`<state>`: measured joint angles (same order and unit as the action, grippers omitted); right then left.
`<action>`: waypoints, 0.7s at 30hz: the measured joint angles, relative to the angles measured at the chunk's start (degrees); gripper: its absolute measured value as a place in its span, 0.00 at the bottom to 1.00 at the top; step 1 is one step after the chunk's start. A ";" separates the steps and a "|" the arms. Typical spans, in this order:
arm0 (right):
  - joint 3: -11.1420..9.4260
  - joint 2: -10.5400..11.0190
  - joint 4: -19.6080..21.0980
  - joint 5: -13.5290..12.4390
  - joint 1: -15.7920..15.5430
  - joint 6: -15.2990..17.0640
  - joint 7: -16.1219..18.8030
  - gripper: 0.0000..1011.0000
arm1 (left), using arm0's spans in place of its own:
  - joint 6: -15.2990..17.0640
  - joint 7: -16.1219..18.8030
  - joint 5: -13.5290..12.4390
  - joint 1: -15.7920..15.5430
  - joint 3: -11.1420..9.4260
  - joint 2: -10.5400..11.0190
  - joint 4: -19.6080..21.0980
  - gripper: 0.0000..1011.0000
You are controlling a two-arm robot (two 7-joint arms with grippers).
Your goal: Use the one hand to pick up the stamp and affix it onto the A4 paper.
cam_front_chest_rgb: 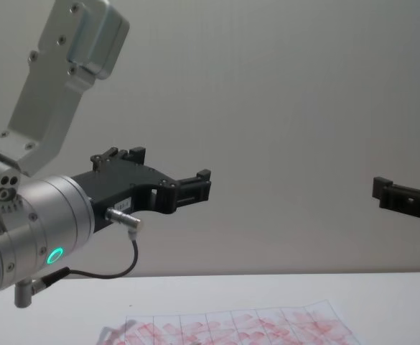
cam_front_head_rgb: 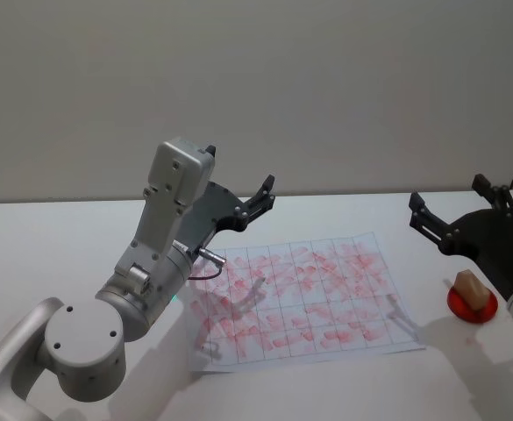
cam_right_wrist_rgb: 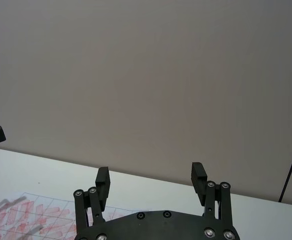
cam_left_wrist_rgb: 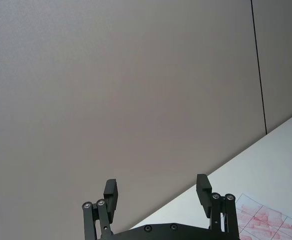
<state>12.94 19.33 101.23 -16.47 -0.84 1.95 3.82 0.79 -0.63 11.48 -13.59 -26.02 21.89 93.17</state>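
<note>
While right gripper (cam_front_head_rgb: 446, 195) hovers, stamp (cam_front_head_rgb: 469, 287) tops pad (cam_front_head_rgb: 459, 310)

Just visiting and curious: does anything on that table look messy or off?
The A4 paper is smeared with red-pink marks all over its grid and lies askew. The stamp rests on a red pad beside it. Left pincer and right pincer hover open above.

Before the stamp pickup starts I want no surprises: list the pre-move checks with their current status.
1. Right gripper open: ok.
2. Right gripper over the stamp: not ok, raised, aimed at the wall.
3. Stamp unobstructed on its red pad: ok.
4. A4 paper flat on the table: ok.
5. Left gripper off the paper: ok, raised, open.
6. Paper has room for another print: cannot tell.
</note>
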 joint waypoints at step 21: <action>0.00 0.00 0.00 0.00 0.00 0.00 0.01 0.99 | 0.00 0.00 0.00 0.00 0.00 0.00 0.00 0.99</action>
<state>12.94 19.33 101.23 -16.46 -0.84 1.95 3.83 0.80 -0.63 11.48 -13.59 -26.02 21.89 93.18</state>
